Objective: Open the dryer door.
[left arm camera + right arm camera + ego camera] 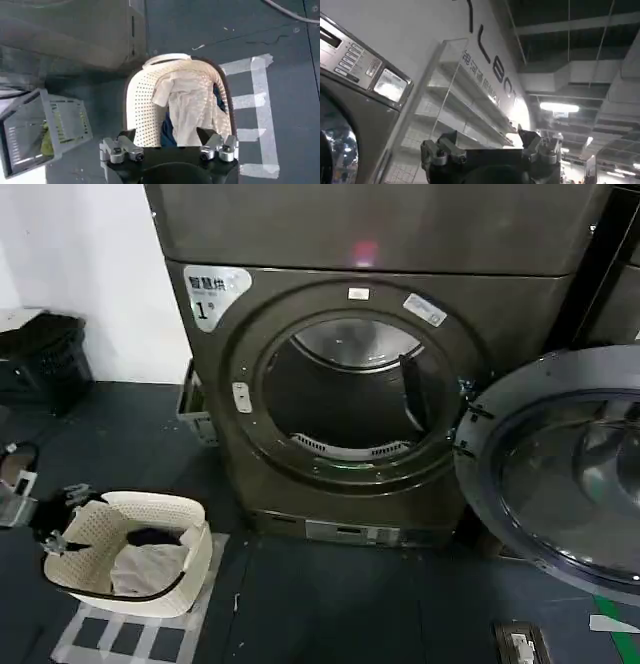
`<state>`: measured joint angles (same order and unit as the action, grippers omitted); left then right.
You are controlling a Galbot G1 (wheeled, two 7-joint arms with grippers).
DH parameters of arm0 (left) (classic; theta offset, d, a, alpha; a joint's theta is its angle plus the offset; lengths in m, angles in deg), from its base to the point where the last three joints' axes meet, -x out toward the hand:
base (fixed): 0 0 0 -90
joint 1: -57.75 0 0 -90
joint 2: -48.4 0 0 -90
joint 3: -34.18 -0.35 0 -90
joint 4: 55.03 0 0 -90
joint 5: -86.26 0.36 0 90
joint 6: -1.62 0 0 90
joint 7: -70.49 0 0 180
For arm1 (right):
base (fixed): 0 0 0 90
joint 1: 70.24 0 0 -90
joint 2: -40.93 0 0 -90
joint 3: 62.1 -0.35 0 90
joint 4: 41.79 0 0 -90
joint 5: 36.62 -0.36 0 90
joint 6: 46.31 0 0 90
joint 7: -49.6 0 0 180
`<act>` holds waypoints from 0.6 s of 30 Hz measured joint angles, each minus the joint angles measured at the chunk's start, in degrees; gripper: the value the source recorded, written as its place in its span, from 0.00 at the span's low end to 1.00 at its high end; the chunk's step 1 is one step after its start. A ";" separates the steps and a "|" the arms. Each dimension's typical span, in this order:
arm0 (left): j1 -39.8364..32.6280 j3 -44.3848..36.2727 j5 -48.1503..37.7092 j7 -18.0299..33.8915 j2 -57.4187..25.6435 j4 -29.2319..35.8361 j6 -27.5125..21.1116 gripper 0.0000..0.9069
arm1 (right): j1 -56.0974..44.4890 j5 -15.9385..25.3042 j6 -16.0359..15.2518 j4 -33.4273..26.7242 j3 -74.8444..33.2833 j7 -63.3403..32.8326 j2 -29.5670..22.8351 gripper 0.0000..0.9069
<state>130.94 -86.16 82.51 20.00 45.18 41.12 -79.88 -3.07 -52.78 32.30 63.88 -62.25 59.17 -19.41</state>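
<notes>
Left pincer open, above basket

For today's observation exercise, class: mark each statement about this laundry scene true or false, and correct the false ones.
1. The dryer door is shut over the drum. False: it is swung open to the dryer's right, and the drum opening is exposed.
2. The dryer carries a white label marked "1". True.
3. The basket on the floor is empty. False: it holds clothes, light and dark.
4. The left gripper hangs above the basket with its fingers apart, holding nothing. True.
5. The right gripper is clamped on the door's ring. False: it is open, and grips nothing.
</notes>
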 joint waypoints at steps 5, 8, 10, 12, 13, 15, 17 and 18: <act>0.01 -0.01 1.92 -1.05 0.27 -0.46 1.02 1.00 | -0.14 0.00 0.04 0.09 -0.06 0.00 -0.27 1.00; 0.19 -0.03 2.50 -1.11 0.38 -0.45 1.21 1.00 | -0.18 0.01 0.19 -0.02 -0.08 0.00 -0.31 1.00; 0.27 -0.08 2.89 -1.05 0.50 -0.53 1.46 1.00 | -0.20 0.04 0.20 -0.03 -0.10 0.00 -0.30 1.00; 0.27 -0.10 3.25 -1.06 0.61 -0.81 1.75 1.00 | -0.20 0.04 0.21 0.18 -0.14 0.00 -0.30 1.00; 0.28 -0.11 3.27 -1.05 0.66 -0.95 1.80 1.00 | -0.22 0.06 0.21 0.26 -0.19 -0.01 -0.30 1.00; 0.28 -0.13 3.38 -1.00 0.78 -1.22 1.99 1.00 | -0.28 0.07 0.21 0.32 -0.26 -0.01 -0.30 1.00; 0.28 -0.13 3.57 -0.98 0.87 -1.40 1.99 1.00 | -0.36 0.13 0.21 0.21 -0.41 -0.03 -0.30 1.00; 0.30 -0.15 3.60 -0.95 0.89 -1.38 1.98 1.00 | -0.46 0.21 0.21 0.13 -0.42 -0.02 -0.29 1.00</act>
<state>131.24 -86.31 86.12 19.05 46.07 39.74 -77.90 -3.53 -52.57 32.50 64.01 -62.68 59.15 -19.71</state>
